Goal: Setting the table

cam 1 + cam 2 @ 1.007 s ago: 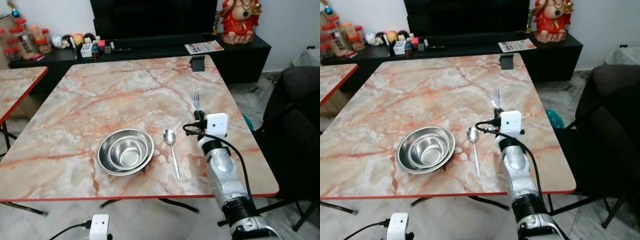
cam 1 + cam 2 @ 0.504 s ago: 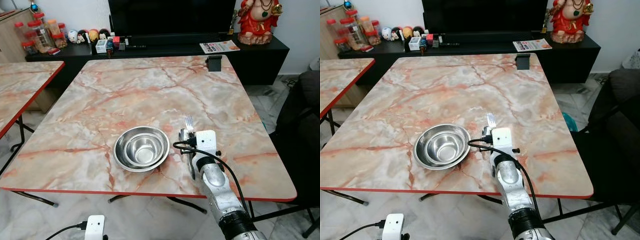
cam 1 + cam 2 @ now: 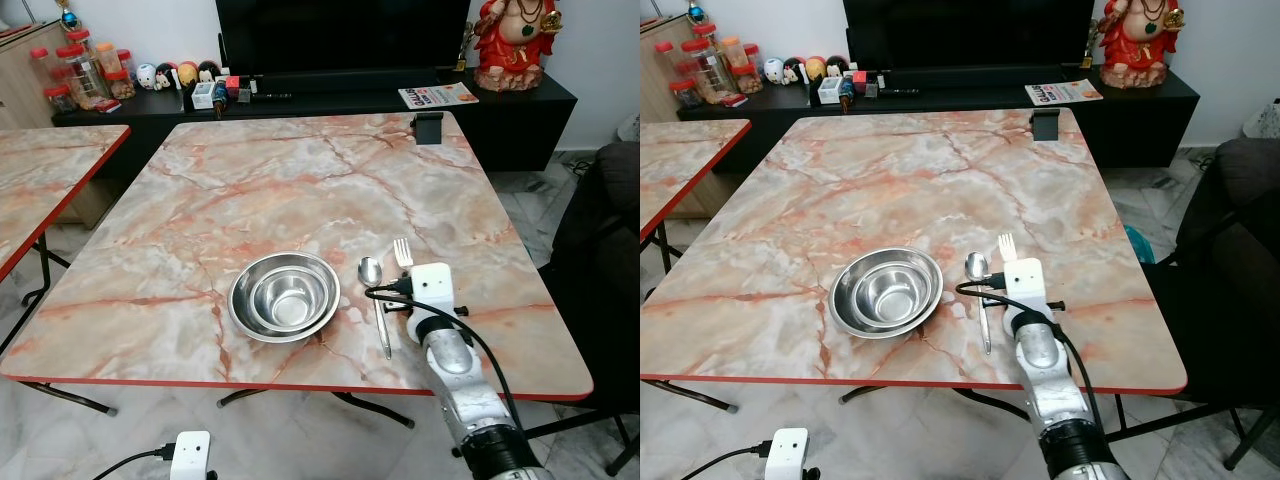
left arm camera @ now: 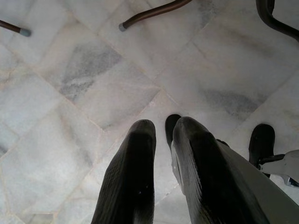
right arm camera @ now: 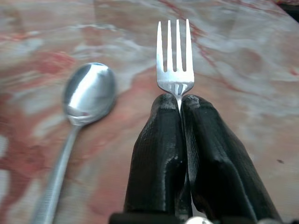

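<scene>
One fork (image 5: 175,70) pinched in R gripper (image 5: 180,103) jaws, 1 spoon (image 3: 374,302), 2 nested bowls (image 3: 284,296), L gripper (image 4: 161,133) jaws nearly together.

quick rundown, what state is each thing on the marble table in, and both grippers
Steel bowls: two nested, upright, empty.
Silver spoon: lying flat on the pink marble table, right of the bowls, bowl side up.
Silver fork: held by its handle, tines pointing away, right of the spoon.
Right gripper: jaws shut on the fork.
Left gripper: hanging over the floor, jaws nearly closed, holding nothing.

Head stereo pair looks down at the pink marble-patterned table (image 3: 300,190) — wrist cameras look close along each arm's black fingers.
</scene>
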Motion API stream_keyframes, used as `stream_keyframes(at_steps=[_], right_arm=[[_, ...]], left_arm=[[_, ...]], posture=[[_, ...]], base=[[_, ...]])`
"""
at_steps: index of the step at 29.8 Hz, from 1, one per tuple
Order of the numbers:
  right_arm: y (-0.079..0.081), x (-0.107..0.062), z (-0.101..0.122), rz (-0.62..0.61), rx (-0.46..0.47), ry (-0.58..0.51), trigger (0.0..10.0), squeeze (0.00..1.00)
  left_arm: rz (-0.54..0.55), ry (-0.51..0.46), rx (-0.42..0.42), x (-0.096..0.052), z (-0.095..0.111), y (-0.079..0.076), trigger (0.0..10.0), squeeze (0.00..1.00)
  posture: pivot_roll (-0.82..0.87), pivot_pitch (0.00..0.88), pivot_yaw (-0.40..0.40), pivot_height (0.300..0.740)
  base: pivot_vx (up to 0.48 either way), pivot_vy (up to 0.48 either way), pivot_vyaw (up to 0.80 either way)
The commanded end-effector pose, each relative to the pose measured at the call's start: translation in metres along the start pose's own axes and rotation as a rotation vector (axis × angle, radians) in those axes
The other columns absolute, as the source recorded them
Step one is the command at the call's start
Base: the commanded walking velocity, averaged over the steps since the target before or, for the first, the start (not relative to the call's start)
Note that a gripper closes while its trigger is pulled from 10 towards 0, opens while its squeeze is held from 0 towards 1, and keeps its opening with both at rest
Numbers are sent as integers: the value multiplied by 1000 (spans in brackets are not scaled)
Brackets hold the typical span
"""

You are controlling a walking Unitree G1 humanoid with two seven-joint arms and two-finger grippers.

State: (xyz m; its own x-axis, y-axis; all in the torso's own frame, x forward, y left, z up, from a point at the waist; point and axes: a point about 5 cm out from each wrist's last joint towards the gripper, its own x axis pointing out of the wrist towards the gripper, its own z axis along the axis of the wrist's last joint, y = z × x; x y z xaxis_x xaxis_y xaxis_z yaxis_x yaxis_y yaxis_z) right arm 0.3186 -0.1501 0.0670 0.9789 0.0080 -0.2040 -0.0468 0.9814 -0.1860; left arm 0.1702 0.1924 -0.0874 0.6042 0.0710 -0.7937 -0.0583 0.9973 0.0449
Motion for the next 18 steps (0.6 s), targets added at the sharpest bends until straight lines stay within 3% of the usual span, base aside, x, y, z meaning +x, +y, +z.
stream_keyframes(at_steps=[1, 18], right_arm=[[-2, 0, -1, -3, 4, 15, 10000, 0], [3, 5, -12, -1, 133, 76, 10000, 0]], left_arm=[[6, 13, -7, -1, -2, 4, 10000, 0], [5, 23, -4, -1, -4, 6, 10000, 0]], posture=[[-93, 0, 75, 740], [-80, 0, 78, 740]], base=[[0, 0, 0], [0, 0, 0]])
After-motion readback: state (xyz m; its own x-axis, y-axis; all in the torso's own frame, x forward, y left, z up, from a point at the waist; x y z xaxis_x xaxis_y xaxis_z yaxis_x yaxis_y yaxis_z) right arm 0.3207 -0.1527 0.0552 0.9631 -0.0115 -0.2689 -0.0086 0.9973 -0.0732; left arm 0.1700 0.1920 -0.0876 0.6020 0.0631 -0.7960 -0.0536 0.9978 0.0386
